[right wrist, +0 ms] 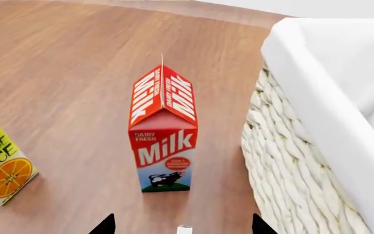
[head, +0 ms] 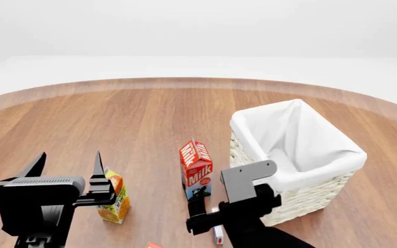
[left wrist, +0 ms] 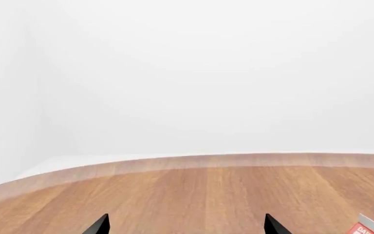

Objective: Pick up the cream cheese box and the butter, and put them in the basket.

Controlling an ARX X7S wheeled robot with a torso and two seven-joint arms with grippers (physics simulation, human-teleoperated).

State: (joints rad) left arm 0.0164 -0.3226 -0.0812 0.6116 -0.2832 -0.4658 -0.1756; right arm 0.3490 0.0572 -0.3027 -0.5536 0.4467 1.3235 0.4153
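Note:
The cream cheese box [head: 218, 235] is a tiny white box lying on the table just in front of the milk carton. In the right wrist view its end [right wrist: 184, 229] shows between my fingertips. My right gripper [head: 209, 212] [right wrist: 183, 226] is open around it, jaws wide apart and not touching it. Of the butter, only a red corner [head: 153, 245] shows at the head view's lower edge. The basket [head: 336, 178] [right wrist: 291, 165] stands to the right, pale wicker with a white liner. My left gripper [head: 69, 166] [left wrist: 187, 226] is open and holds nothing, beside the orange juice carton.
A red-and-white milk carton [head: 196, 170] [right wrist: 164, 131] stands upright between the grippers, close to the basket's left wall. An orange juice carton [head: 113, 199] [right wrist: 2, 165] stands by the left gripper's right finger. A red-and-white carton corner [left wrist: 369, 227] shows in the left wrist view.

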